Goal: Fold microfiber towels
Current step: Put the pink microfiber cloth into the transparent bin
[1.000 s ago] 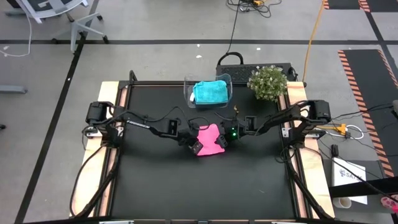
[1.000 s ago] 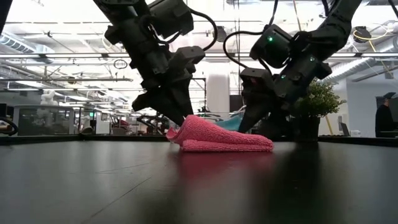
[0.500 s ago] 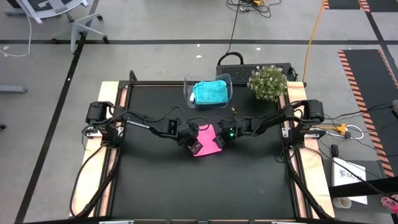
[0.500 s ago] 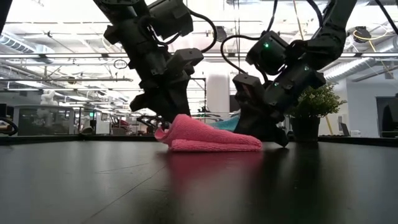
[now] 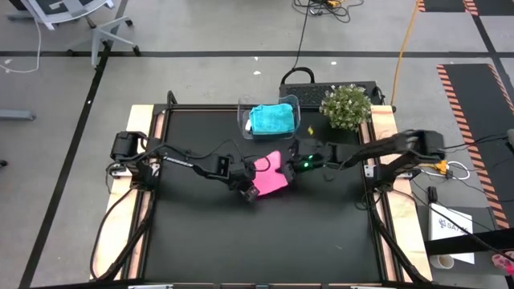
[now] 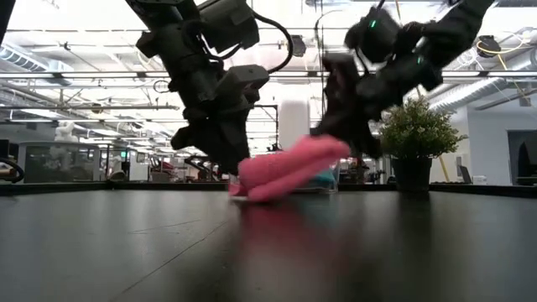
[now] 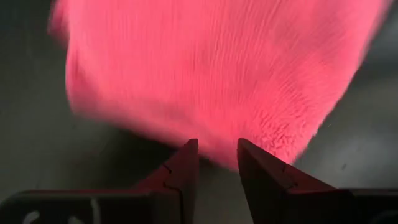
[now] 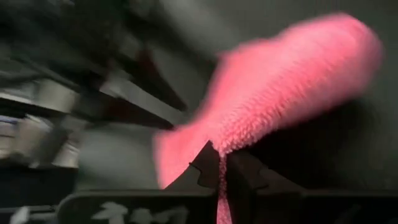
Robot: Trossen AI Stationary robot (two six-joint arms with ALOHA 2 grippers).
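Observation:
The folded pink towel point(image 5: 271, 173) is held by my right gripper at the table's middle. In the low view it slants, with its left end point(image 6: 245, 186) down at the table and its right end point(image 6: 325, 151) raised. My left gripper point(image 5: 250, 189) is open at the left end and my right gripper point(image 5: 291, 159) is shut on the raised end. A teal towel point(image 5: 271, 119) lies folded inside the clear bin point(image 5: 244, 120) at the far edge. My left gripper has its two fingers apart at the pink towel's edge point(image 7: 219, 149), slanting down from the table's left. That end stays low, at the table top. My right gripper pinches the towel's opposite end point(image 8: 222, 144) between its shut fingers, and pink cloth shows in the gap between them. It comes from the table's right and above. This end is lifted clear, so the towel slopes up toward it.
A potted plant point(image 5: 345, 106) stands at the far right corner beside the bin. A dark box point(image 5: 299, 79) sits behind the table's far edge. Black mat point(image 5: 265, 241) stretches toward the near edge.
My right gripper has shut on the pink towel's right end, then gone up and toward the far edge with it. That end has lifted off the table while the left end has stayed low beside my left gripper.

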